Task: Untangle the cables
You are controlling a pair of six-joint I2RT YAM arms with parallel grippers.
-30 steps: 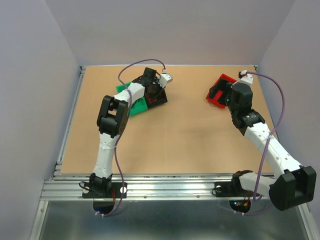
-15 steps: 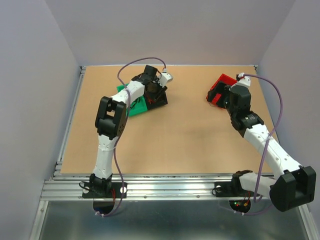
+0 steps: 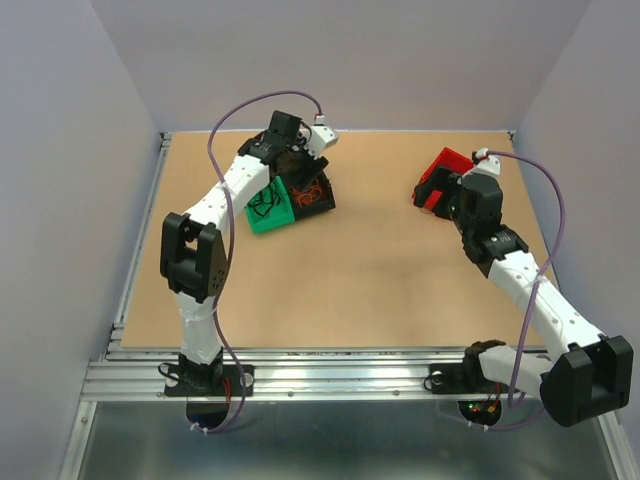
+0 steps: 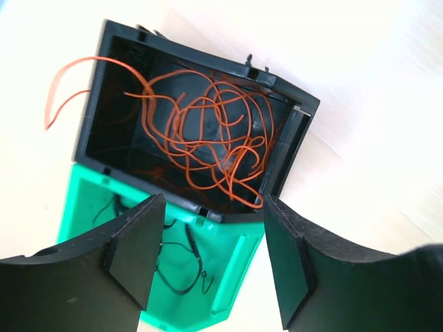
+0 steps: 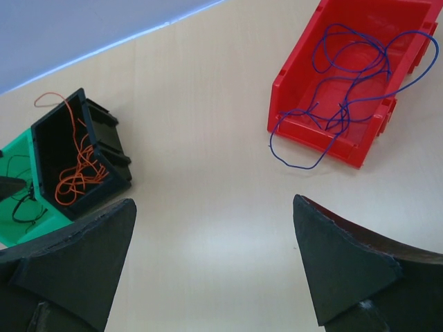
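Note:
A tangle of thin orange cables (image 4: 208,131) lies in a black bin (image 4: 93,117), one strand arcing over its left wall. Thin black cables (image 4: 181,277) lie in the green bin (image 4: 228,277) that touches it. My left gripper (image 4: 211,259) hangs open above where these two bins meet, with nothing between its pads. Blue cables (image 5: 353,62) lie in a red bin (image 5: 304,104), with a loop spilling over its front lip onto the table. My right gripper (image 5: 213,202) is wide open and empty, above bare table beside the red bin.
In the top view the green bin (image 3: 265,215) and black bin (image 3: 312,195) sit at the back left under the left arm. The red bin (image 3: 440,165) sits at the back right. Lavender arm cords loop above both wrists. Walls enclose the table.
My left gripper has gone from shut to open and lifted up off the bins, its elbow swinging left. The right arm has barely moved.

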